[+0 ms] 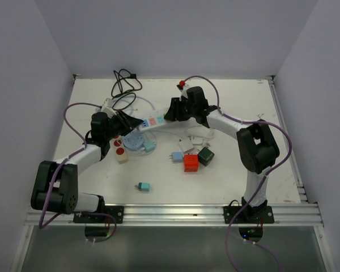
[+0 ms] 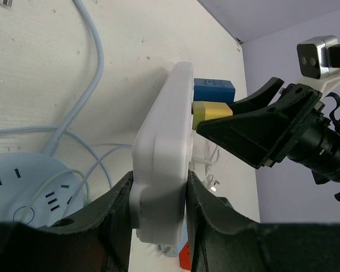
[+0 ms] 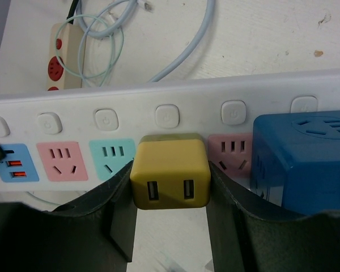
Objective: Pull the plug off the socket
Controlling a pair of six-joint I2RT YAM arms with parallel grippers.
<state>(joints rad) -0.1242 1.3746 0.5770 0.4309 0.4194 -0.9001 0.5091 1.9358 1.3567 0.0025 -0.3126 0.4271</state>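
White plastic forms the long power strip [image 1: 153, 120] held up above the pale table [image 1: 215, 181] in the top view; the left gripper [image 1: 126, 120] is at its left end and the right gripper [image 1: 171, 111] near its middle. From the left wrist, both black fingers [image 2: 110, 209] are clamped on the end of the strip, and a small yellow cube-shaped plug [image 2: 211, 110] sits in its face, just beside a blue adapter block [image 2: 214, 89]. From the right wrist, the two fingers [image 3: 102, 209] press on the left and right sides of the yellow plug, which sits in its socket between a teal outlet [image 3: 110, 156] and a pink outlet [image 3: 232, 148].
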